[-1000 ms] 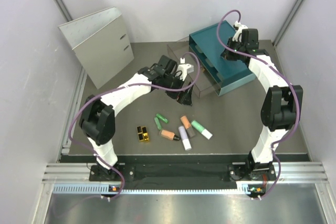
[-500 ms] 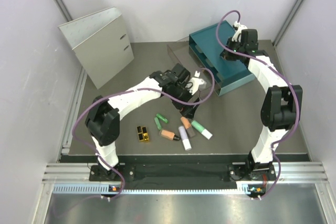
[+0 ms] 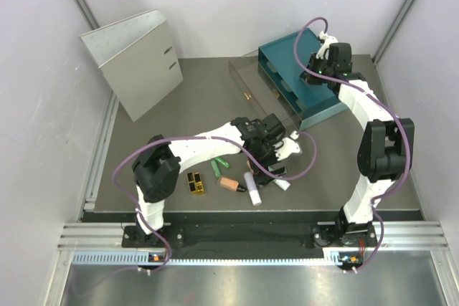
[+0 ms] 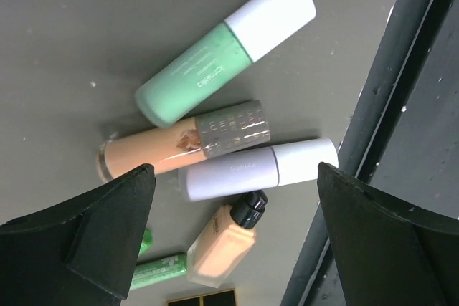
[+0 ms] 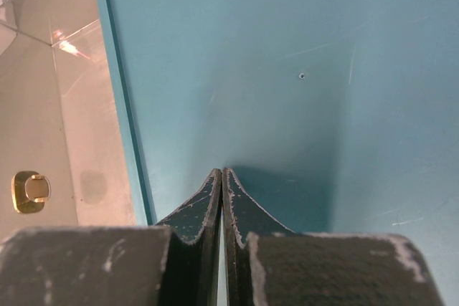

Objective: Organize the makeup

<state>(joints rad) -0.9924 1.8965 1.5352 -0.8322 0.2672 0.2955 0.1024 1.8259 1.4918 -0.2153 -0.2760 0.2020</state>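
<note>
**Q.** What stage of the tidying is shown?

**A.** The opening stage, by appearance. Every piece of makeup lies loose on the table [image 3: 193, 112], clustered near its front edge. The green tube with white cap [image 4: 222, 48], the peach-orange tube [image 4: 165, 154] and the white-lilac tube [image 4: 258, 171] lie side by side. Next to them are a black-capped peach bottle [image 4: 222, 245], a small green tube [image 4: 158, 271] and the gold-and-black block [image 3: 193, 182]. None is seen inside the clear plastic box [image 3: 251, 87] or the teal drawer box [image 3: 283, 55].

**Q.** And the two grippers?

**A.** The left gripper [image 4: 234, 171] hangs over the cluster, jaws spread wide with nothing between them (the white-lilac tube lies roughly centred beneath). The right gripper [image 5: 222, 177] is pressed closed on nothing, above a flat teal surface of the drawer box and well apart from the makeup. All the sorting therefore remains to be done, and a first grasp looks likely.
</note>
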